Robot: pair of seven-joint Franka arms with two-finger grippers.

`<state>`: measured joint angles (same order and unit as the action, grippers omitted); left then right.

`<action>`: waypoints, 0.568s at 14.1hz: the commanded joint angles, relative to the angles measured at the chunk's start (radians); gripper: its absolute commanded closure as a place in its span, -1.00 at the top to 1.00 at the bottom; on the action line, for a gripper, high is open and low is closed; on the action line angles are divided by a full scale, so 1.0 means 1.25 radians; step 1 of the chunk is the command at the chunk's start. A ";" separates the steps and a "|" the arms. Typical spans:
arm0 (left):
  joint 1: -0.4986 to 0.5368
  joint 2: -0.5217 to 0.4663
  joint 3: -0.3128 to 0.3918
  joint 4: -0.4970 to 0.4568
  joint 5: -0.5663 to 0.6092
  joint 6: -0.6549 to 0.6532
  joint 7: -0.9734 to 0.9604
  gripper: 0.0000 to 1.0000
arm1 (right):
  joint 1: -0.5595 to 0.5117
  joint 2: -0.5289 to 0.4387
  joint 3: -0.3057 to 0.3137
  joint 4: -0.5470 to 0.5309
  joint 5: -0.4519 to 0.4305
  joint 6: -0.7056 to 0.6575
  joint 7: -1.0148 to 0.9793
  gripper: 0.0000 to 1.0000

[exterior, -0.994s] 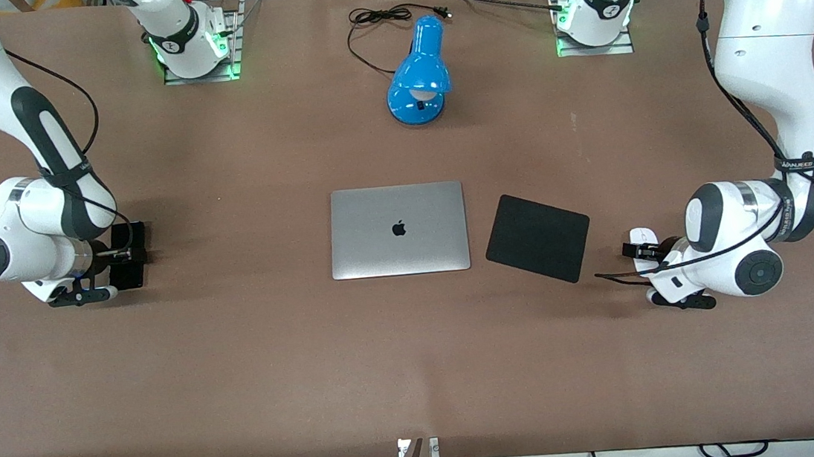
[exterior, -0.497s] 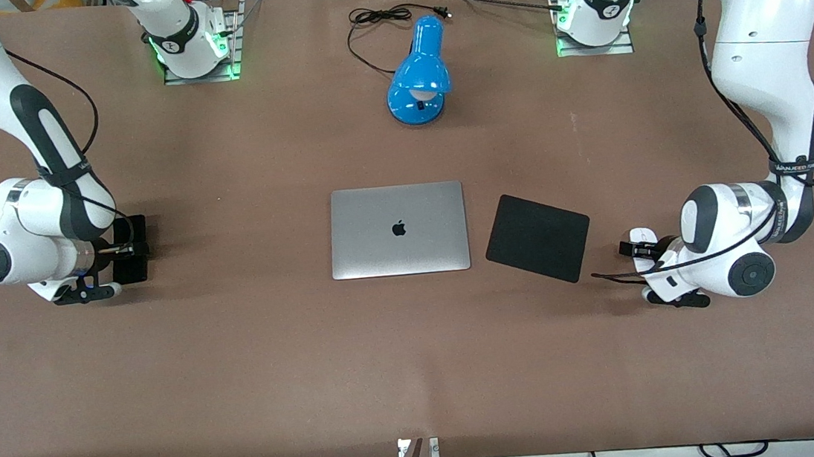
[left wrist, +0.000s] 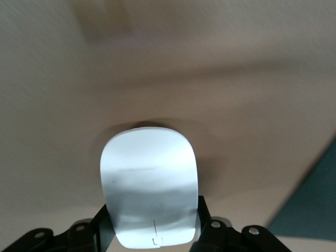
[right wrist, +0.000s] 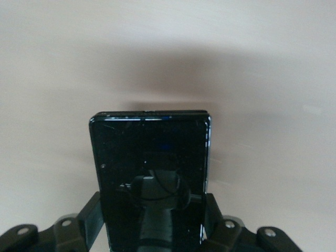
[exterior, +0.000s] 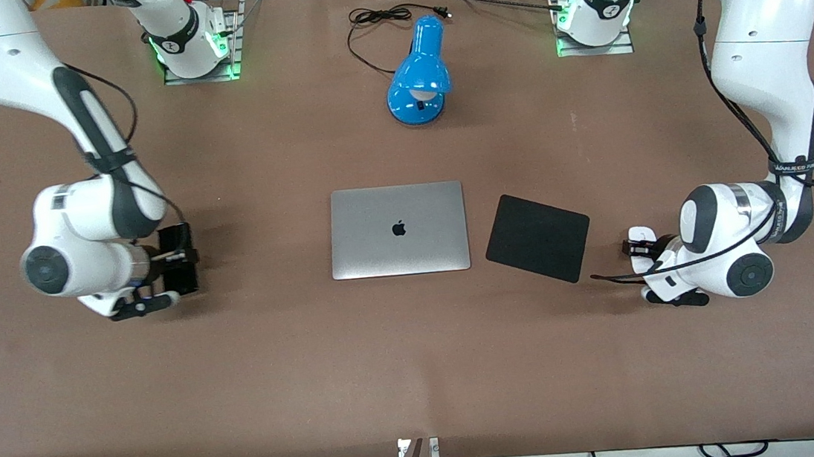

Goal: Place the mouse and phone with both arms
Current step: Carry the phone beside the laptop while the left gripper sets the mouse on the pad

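My right gripper (exterior: 173,261) is shut on the phone (exterior: 181,259), a slim black slab, held over bare table between the right arm's end and the laptop (exterior: 397,229). In the right wrist view the phone (right wrist: 152,163) sits between the black fingers (right wrist: 89,212) of that gripper (right wrist: 152,220). My left gripper (exterior: 640,248) is shut on the white mouse (exterior: 644,235), low over the table beside the black mouse pad (exterior: 537,237), toward the left arm's end. In the left wrist view the mouse (left wrist: 149,184) fills the jaws of that gripper (left wrist: 152,223).
The closed silver laptop lies in the middle of the brown table (exterior: 316,371), with the mouse pad beside it. A blue desk lamp (exterior: 420,70) with a black cable (exterior: 379,16) lies farther from the front camera than the laptop.
My right arm has carried the phone toward the laptop. My left arm has barely moved and still holds the mouse.
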<state>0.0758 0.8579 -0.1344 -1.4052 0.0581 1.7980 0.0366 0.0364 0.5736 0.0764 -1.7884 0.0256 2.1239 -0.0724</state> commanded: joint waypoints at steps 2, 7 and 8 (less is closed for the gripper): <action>-0.008 -0.025 -0.091 0.000 -0.073 -0.069 -0.111 -0.12 | 0.076 0.022 -0.006 0.015 0.031 0.024 0.129 -0.47; -0.067 -0.021 -0.143 -0.001 -0.066 -0.075 -0.287 -0.08 | 0.184 0.023 -0.006 0.015 0.032 0.032 0.298 -0.47; -0.087 -0.021 -0.143 -0.001 -0.064 -0.073 -0.308 -0.08 | 0.204 0.028 -0.006 0.012 0.032 0.047 0.329 -0.47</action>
<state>0.0087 0.8449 -0.3141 -1.4012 -0.0182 1.7171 -0.2844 0.2370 0.6054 0.0776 -1.7849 0.0497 2.1692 0.2646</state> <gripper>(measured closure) 0.383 0.211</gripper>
